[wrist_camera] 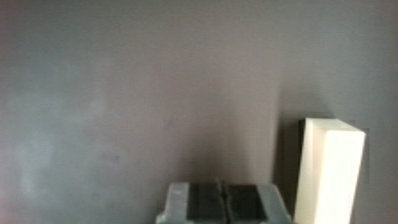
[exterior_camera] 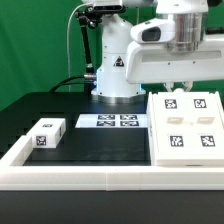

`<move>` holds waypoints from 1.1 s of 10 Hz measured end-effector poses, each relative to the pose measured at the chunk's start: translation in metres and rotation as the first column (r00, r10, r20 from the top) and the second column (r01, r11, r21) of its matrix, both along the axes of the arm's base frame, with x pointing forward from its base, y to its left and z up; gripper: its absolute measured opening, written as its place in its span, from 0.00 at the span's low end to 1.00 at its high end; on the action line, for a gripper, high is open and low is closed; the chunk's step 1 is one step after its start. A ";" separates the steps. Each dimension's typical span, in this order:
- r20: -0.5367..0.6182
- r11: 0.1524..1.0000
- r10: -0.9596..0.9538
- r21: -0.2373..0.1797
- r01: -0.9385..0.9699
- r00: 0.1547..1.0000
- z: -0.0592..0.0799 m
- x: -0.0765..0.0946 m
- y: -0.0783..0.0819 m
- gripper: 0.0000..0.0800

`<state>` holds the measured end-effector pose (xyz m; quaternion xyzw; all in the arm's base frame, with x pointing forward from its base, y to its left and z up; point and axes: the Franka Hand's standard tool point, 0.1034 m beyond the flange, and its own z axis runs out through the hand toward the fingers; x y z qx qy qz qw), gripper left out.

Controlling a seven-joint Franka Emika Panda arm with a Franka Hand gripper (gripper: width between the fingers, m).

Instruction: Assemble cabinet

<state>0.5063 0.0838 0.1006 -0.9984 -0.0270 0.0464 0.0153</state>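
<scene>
A small tagged white block (exterior_camera: 45, 132) sits near the desk's corner at the exterior view's left, at the far end of the white frame's left arm. The marker board (exterior_camera: 120, 121) lies flat at mid-desk. The cabinet (exterior_camera: 188, 128) stands up, tags facing the camera, along the edge at the exterior view's right. The gripper (exterior_camera: 176, 88) hangs over the cabinet's far side. In the wrist view its fingers (wrist_camera: 189, 200) are clenched together on nothing.

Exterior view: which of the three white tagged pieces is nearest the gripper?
The cabinet, the large body at the exterior view's right; the small block and marker board lie farther left.
</scene>
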 end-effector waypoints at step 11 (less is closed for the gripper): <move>-0.041 0.999 0.032 0.001 -0.032 0.999 0.019 0.021 -0.002 0.00</move>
